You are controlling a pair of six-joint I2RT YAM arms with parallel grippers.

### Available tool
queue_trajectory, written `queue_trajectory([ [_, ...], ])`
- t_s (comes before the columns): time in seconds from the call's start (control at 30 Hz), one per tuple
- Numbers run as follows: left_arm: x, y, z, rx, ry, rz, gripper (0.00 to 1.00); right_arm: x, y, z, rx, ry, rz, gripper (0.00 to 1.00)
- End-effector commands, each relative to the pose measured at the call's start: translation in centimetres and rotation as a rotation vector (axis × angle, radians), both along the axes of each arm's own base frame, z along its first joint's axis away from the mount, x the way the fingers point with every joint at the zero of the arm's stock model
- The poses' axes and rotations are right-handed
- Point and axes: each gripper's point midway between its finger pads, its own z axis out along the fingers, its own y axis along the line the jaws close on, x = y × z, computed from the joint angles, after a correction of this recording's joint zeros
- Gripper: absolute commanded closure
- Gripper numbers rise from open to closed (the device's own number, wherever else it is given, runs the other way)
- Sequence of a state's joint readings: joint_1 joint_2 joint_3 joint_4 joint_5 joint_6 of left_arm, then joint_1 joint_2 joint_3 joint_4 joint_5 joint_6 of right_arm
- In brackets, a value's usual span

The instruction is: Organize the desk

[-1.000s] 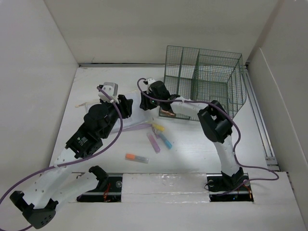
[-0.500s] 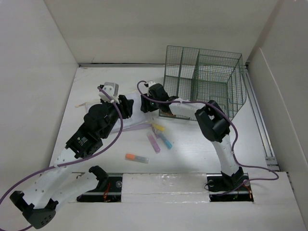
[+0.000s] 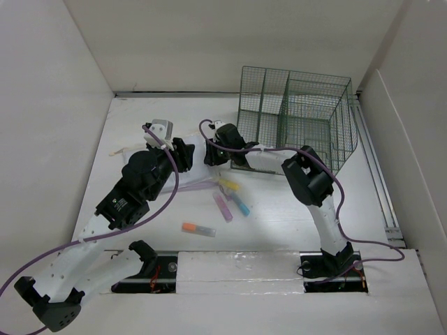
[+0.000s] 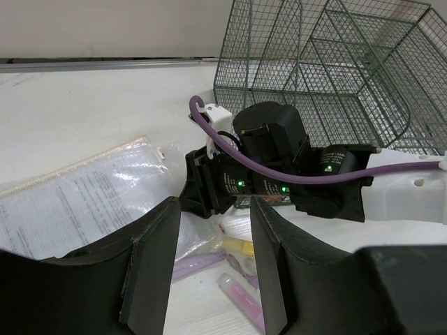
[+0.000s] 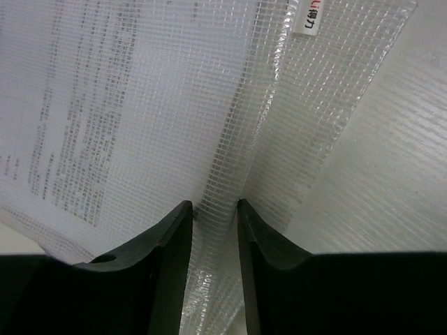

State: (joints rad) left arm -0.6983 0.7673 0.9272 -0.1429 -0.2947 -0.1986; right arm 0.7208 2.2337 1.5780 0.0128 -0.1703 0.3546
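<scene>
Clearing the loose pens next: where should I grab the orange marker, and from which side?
Pinch the orange marker mid-barrel, coming straight down from above with the jaws across its narrow width. It lies flat on the desk, roughly left-to-right, apart from the other markers.

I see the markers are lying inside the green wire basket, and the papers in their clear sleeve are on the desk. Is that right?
Not quite. The markers lie out on the desk, in front of the green wire basket, not inside it. The top view shows this. The papers in their clear sleeve are indeed on the desk.
</scene>
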Motion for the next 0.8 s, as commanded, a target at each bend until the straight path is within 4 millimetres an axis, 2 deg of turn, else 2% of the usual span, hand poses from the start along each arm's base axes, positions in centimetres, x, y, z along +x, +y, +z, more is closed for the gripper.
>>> queue_trajectory([
  [0.0, 0.2, -0.2, 1.4, -0.028, -0.046, -0.007, 0.60, -0.3, 1.6, 0.9, 0.077, -0.011, 0.046, 0.64],
  [0.03, 0.2, -0.2, 1.3, -0.026, -0.044, -0.007, 0.60, -0.5, 1.7, 0.4, 0.083, -0.002, 0.050, 0.76],
  [0.07, 0.2, -0.2, 1.3, -0.026, -0.044, -0.008, 0.60, -0.4, 1.8, 0.6, 0.089, -0.007, 0.053, 0.83],
  [0.17, 0.1, -0.2, 1.3, -0.027, -0.045, -0.011, 0.60, 0.0, 1.5, 0.5, 0.099, -0.011, 0.039, 0.93],
  [0.3, 0.2, -0.3, 1.2, -0.025, -0.042, -0.013, 0.60, 0.0, 1.5, 1.9, 0.131, -0.043, 0.038, 1.00],
  [0.43, 0.2, -0.3, 1.3, -0.027, -0.045, -0.011, 0.60, -0.2, 1.5, 4.5, 0.190, -0.102, 0.049, 1.00],
  [0.57, 0.1, 0.0, 1.5, -0.031, -0.049, -0.001, 0.60, -1.4, 1.9, 8.0, 0.290, -0.150, 0.096, 1.00],
  [0.6, 0.1, 0.1, 1.4, -0.030, -0.049, 0.004, 0.60, -1.6, 2.0, 9.8, 0.320, -0.172, 0.107, 1.00],
  [0.67, 0.0, 0.4, 1.8, -0.039, -0.057, 0.016, 0.60, -2.1, 2.2, 11.9, 0.364, -0.201, 0.130, 1.00],
  [0.7, 0.0, 0.6, 1.9, -0.044, -0.058, 0.023, 0.60, -2.4, 2.0, 13.8, 0.389, -0.227, 0.138, 1.00],
  [0.77, 0.0, 0.8, 1.9, -0.047, -0.059, 0.034, 0.60, -2.6, 1.9, 15.7, 0.412, -0.255, 0.145, 1.00],
])
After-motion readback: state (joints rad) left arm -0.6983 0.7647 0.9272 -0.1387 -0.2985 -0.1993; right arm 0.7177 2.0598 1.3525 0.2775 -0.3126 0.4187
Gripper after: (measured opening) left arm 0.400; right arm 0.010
